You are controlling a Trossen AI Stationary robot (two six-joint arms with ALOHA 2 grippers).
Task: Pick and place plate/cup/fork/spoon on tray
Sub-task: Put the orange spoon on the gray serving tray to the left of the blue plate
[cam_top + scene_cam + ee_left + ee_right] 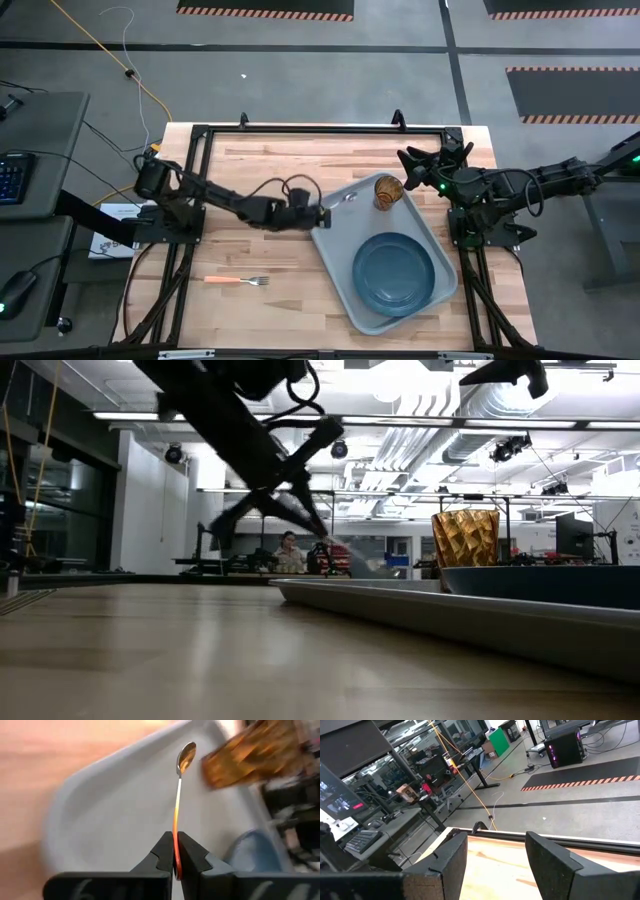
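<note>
The pale grey-blue tray (335, 245) lies right of the table's middle. On it sit the dark blue plate (395, 272) and, at its far end, the amber cup (388, 190), upright. My left gripper (322, 213) is at the tray's left rim, shut on the spoon (179, 795), whose silver bowl (186, 756) reaches over the tray toward the cup (250, 755). The orange-handled fork (238, 281) lies flat on the table, near left of the tray. My right gripper (412, 168) is open and empty, off the tray's far right corner. My left gripper pinches the spoon's orange handle (175, 837) near its free end between its two fingers. The fingers come from the table's left and lie along the spoon. The spoon sticks out straight ahead of them over the tray (125, 805); whether its bowl touches the tray I cannot tell.
A black frame (300, 131) runs along the table's far, left and right edges. Bare wood lies left of the tray around the fork. In the low view a person (290, 552) sits far back in the room.
</note>
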